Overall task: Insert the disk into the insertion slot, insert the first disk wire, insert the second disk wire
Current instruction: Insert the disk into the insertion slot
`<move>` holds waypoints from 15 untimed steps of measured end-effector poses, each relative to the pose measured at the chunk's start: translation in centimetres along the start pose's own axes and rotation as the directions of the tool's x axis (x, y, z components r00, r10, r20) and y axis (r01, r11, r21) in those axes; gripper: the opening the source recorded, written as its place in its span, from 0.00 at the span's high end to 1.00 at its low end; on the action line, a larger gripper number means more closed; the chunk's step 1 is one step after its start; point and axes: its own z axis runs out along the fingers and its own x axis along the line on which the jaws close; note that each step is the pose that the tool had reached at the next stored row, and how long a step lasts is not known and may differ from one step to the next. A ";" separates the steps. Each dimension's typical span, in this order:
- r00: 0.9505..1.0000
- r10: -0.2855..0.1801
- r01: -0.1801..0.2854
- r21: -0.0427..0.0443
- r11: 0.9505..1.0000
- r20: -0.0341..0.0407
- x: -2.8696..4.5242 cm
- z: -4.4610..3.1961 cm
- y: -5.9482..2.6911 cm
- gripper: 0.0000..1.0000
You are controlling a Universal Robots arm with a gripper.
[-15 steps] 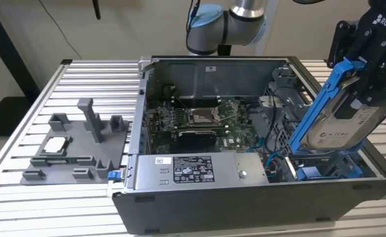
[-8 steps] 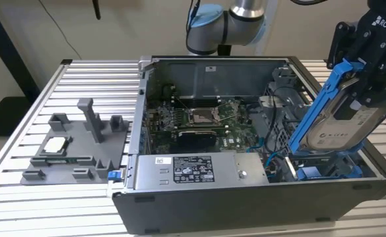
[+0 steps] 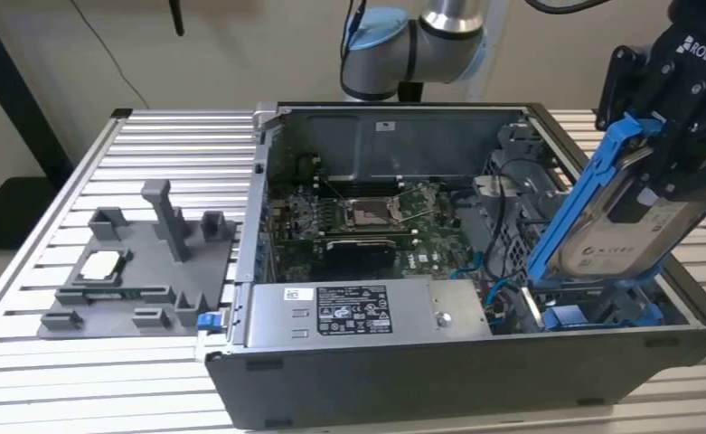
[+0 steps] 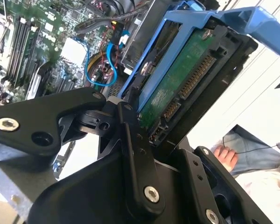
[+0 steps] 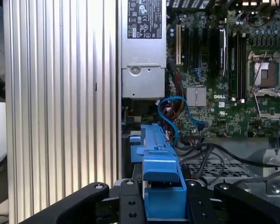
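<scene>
The disk (image 3: 624, 231), in its blue carrier (image 3: 569, 203), is clamped in the gripper (image 3: 660, 181) and tilted over the computer case's (image 3: 449, 371) drive bay (image 3: 600, 315). It is seemingly not yet seated, and its connectors (image 4: 196, 77) are bare, unwired.

1. A slatted aluminium surface (image 3: 147, 136) is seen across the exterior view; the same ribbed surface (image 5: 60, 93) is shown in the first wrist view.
2. A plain beige wall (image 3: 244, 45) is seen behind it, evenly lit.
3. A dark upright post (image 3: 15, 90) is seen at the exterior view's left, with a black object (image 3: 5, 215) low beside it.
</scene>
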 end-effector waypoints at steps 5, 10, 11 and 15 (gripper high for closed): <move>1.000 0.000 0.000 0.000 1.000 0.000 0.03 0.50 -0.04 0.67; 1.000 0.000 0.000 0.000 1.000 0.000 0.14 0.94 -0.37 0.67; 1.000 0.000 0.000 0.000 1.000 0.000 0.16 1.02 -0.46 0.67; 1.000 0.000 0.000 0.000 1.000 0.000 0.21 1.40 -0.79 0.67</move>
